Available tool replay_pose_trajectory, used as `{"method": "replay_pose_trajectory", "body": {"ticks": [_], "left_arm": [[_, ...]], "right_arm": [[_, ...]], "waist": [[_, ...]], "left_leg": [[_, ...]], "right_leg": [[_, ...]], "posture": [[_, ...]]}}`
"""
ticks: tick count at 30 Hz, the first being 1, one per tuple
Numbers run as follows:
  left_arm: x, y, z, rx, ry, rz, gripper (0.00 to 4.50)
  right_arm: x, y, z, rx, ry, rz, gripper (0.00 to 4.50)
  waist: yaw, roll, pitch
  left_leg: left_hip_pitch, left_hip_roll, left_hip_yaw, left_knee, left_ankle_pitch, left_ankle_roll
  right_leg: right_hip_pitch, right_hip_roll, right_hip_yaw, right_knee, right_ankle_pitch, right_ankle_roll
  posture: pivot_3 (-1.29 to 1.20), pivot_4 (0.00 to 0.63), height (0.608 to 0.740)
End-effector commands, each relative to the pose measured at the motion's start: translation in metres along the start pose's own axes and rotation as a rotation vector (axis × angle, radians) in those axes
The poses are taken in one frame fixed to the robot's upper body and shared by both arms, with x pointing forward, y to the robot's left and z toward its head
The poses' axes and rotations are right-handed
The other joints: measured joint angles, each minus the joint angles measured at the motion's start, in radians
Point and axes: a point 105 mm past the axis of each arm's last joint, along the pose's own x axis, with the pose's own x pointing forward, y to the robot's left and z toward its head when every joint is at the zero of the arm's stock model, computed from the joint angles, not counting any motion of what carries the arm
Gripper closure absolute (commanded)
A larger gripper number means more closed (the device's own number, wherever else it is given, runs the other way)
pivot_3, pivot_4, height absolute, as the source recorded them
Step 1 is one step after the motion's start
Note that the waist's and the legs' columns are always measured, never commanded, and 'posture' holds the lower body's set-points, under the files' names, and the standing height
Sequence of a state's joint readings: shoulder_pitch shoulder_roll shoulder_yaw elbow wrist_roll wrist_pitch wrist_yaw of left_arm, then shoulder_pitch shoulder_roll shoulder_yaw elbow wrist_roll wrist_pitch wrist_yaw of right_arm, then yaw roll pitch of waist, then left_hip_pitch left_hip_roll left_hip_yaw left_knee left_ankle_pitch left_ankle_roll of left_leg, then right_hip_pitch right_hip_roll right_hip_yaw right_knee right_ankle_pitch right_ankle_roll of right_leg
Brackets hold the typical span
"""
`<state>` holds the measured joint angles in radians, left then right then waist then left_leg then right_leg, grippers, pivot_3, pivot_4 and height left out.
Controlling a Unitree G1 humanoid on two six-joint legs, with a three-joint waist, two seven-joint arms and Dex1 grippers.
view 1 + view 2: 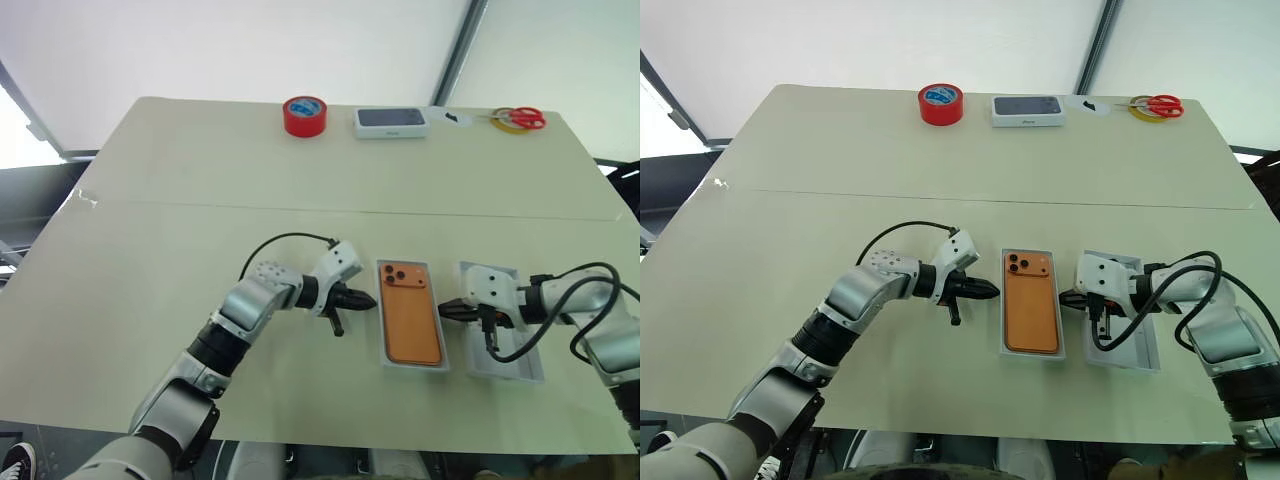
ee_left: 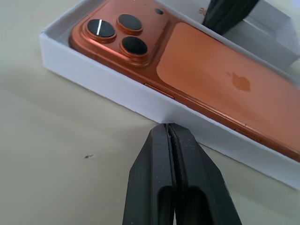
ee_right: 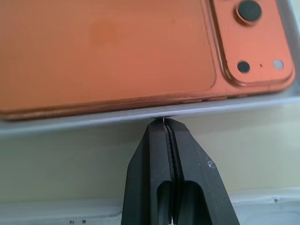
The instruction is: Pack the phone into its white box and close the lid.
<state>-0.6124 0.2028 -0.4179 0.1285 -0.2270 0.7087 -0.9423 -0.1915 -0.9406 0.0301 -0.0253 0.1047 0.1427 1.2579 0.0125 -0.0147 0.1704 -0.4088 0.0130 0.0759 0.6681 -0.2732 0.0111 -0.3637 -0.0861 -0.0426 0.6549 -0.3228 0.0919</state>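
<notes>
The phone (image 1: 413, 315) lies in the white box (image 1: 384, 320), right between my two pinched-tight, empty grippers. My left gripper (image 1: 362, 299) touches one side, my right gripper (image 1: 450, 310) the other. The lid (image 1: 510, 362) sits under my right wrist, not on yet.

Silver-grey jointed arms, white wrists, looping black cables, black fingers (image 2: 176, 183).

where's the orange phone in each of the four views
Left eye view: the phone lies lens side up in the white box, lower centre, between the grippers.
Right eye view: the same, near centre.
Left wrist view: across the top, lenses upper left.
Right wrist view: across the top, lenses upper right.
Shared landmark: the camera lens cluster.
</notes>
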Motion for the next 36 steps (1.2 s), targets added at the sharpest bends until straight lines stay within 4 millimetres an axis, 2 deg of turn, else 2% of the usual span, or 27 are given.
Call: {"method": "replay_pose_trajectory", "body": {"ticks": [1,5,10,14,17,19,20,23,26,28,30,33,36], "left_arm": [[0.007,-0.016,0.014,0.033,-0.046,-0.092,4.41],[0.004,0.004,0.008,0.057,-0.034,0.019,4.41],[-0.015,0.027,0.006,0.087,-0.051,0.141,4.41],[-0.040,0.036,0.006,0.080,-0.090,0.186,4.41],[-0.063,0.038,0.008,0.085,-0.126,0.215,4.41],[-0.072,0.038,0.008,0.087,-0.137,0.227,4.41],[-0.080,0.040,0.009,0.096,-0.152,0.247,4.41],[-0.105,0.038,0.014,0.109,-0.228,0.279,3.56],[-0.124,0.031,0.010,0.169,-0.248,0.290,2.01],[-0.135,0.026,0.005,0.172,-0.254,0.283,0.98],[-0.146,0.018,0.002,0.200,-0.268,0.271,0.01],[-0.160,0.011,0.003,0.324,-0.298,0.299,0.01],[-0.170,0.007,0.003,0.326,-0.348,0.286,0.01]], "right_arm": [[-0.007,-0.004,0.013,-0.062,-0.040,-0.022,4.50],[-0.010,-0.003,0.008,-0.065,-0.017,-0.017,4.50],[-0.016,-0.002,0.001,-0.060,0.009,-0.007,4.50],[-0.030,-0.002,-0.009,-0.056,0.053,-0.011,4.50],[-0.039,-0.004,-0.011,-0.051,0.063,-0.018,4.50],[-0.042,-0.005,-0.012,-0.059,0.067,-0.024,4.50],[-0.042,-0.008,-0.007,0.033,0.025,-0.035,4.50],[-0.040,-0.014,0.014,0.125,-0.088,-0.088,3.60],[-0.042,-0.026,0.028,0.180,-0.174,-0.213,2.06],[-0.047,-0.037,0.026,0.277,-0.182,-0.319,1.03],[-0.053,-0.044,0.026,0.303,-0.182,-0.428,0.03],[-0.063,-0.047,0.017,0.374,-0.130,-0.596,0.03],[-0.069,-0.035,0.009,0.378,-0.046,-0.650,0.03]], "waist": [[0.000,0.000,0.000],[0.001,0.000,0.000],[-0.001,0.000,0.000],[-0.001,0.000,0.000],[-0.003,0.000,0.000],[-0.003,0.000,0.000],[-0.001,0.000,0.000],[-0.002,0.000,0.000],[-0.004,0.000,0.000],[-0.004,0.001,0.000],[-0.003,0.001,0.000],[0.002,0.001,0.000],[0.001,0.001,0.000]], "left_leg": [[0.000,0.000,0.000,0.000,0.000,0.000],[0.000,0.000,0.000,0.000,0.000,0.000],[0.000,0.000,0.000,0.000,0.000,0.000],[0.000,0.000,0.000,0.000,0.000,0.000],[0.000,0.001,0.000,0.000,0.000,0.000],[0.000,0.001,0.000,0.000,0.000,0.000],[0.000,0.001,0.000,0.000,0.000,0.000],[0.000,0.001,0.000,0.000,0.000,0.000],[0.000,0.001,-0.001,0.000,0.000,0.000],[0.000,0.001,-0.001,-0.001,0.000,0.000],[0.000,0.001,-0.001,-0.001,0.000,0.000],[0.000,0.001,-0.001,-0.001,0.000,-0.001],[0.000,0.001,-0.001,-0.002,0.000,-0.001]], "right_leg": [[0.000,0.000,0.000,0.000,0.000,0.000],[0.000,0.000,0.000,0.000,0.000,0.000],[0.000,0.000,0.000,0.000,0.000,0.000],[0.000,0.000,0.000,0.000,0.000,0.000],[0.000,0.000,0.000,0.000,0.000,0.000],[0.000,0.000,0.000,0.000,0.000,0.000],[0.000,0.000,0.000,0.000,0.000,0.000],[0.000,-0.001,0.000,0.000,0.000,0.000],[0.000,-0.001,0.000,0.000,0.000,0.000],[0.000,-0.001,0.000,0.000,0.000,0.000],[0.000,-0.001,0.000,0.000,0.000,0.000],[-0.001,-0.002,0.000,-0.001,0.000,-0.001],[-0.001,-0.003,0.000,-0.001,0.000,-0.001]], "posture": [[0.00,0.150,0.730],[0.00,0.150,0.730],[0.00,0.150,0.730],[0.00,0.150,0.730],[0.00,0.150,0.730],[0.00,0.150,0.730],[0.00,0.150,0.730],[0.00,0.150,0.730],[0.00,0.150,0.730],[0.00,0.150,0.730],[0.00,0.150,0.730],[0.00,0.150,0.730],[0.00,0.150,0.730]]}}
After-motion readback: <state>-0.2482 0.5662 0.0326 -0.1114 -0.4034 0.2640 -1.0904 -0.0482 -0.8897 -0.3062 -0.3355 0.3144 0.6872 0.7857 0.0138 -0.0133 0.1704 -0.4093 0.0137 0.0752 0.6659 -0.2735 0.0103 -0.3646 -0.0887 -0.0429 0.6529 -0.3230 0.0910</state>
